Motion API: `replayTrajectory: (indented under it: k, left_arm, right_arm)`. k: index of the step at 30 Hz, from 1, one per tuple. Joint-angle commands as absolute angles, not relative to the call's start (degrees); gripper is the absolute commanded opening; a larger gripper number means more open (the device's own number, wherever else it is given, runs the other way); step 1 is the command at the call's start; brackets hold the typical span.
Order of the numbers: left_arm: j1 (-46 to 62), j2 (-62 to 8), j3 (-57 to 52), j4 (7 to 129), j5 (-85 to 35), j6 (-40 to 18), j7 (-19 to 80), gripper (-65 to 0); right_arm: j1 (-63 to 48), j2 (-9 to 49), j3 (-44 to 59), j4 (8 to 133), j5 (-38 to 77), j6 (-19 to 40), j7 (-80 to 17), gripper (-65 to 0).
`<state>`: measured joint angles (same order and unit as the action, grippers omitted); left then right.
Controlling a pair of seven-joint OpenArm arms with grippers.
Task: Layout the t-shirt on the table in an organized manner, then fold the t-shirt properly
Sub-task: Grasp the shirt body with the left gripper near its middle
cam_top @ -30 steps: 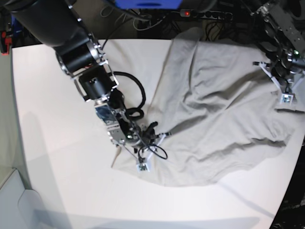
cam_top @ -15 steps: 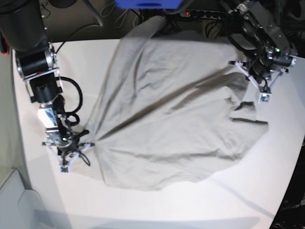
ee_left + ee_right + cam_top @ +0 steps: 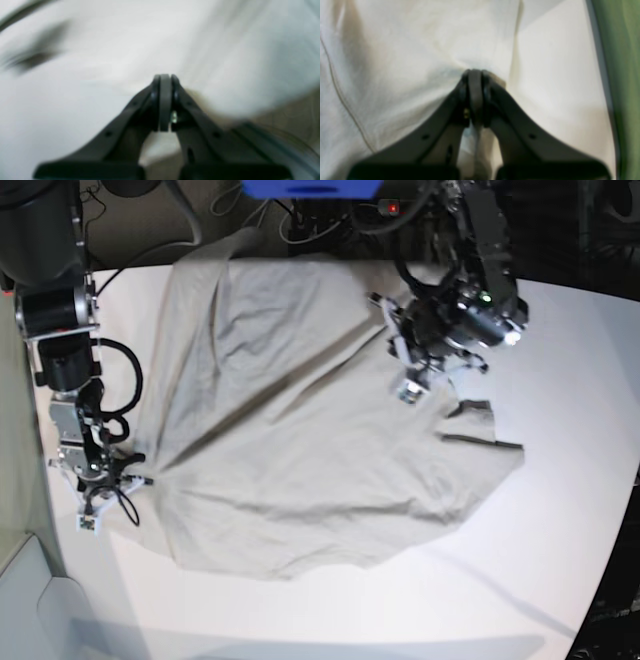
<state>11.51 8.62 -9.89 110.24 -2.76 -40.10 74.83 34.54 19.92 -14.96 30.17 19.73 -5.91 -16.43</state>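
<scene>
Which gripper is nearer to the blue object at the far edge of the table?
The left gripper. It is over the t-shirt, a little in front of the blue object. The right gripper is far off at the shirt's opposite edge.

You have one t-shirt [image 3: 300,440] spread over one white table [image 3: 560,510]. Two robot arms work it: one left gripper [image 3: 408,385] at the far right of the scene and one right gripper [image 3: 95,505] at the near left. Two sleeves are not countable here; only one shows, at the right [image 3: 480,430]. One blue object [image 3: 310,188] sits at the far edge, beside one power strip with a red light [image 3: 392,207].
</scene>
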Motion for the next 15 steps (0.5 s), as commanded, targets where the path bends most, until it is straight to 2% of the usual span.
replayTrajectory:
  k: [1,7,15]
  left_arm:
    - [11.47,9.0,-7.52,111.08,-3.12,-40.0,74.24,-64.9]
    - [12.79,9.0,5.23,106.24,-1.1,-40.0,74.07,-64.9]
    - [8.48,9.0,6.81,94.46,6.11,-40.0,73.8,-64.9]
  right_arm:
    - [34.77,20.26,-14.99,30.02,20.0,-6.64,-20.0,-64.6]
    - [34.86,19.03,-15.08,30.11,19.91,-6.64,-20.0,-64.6]
    - [34.77,18.95,-14.99,30.02,19.91,-6.55,-20.0,-64.6]
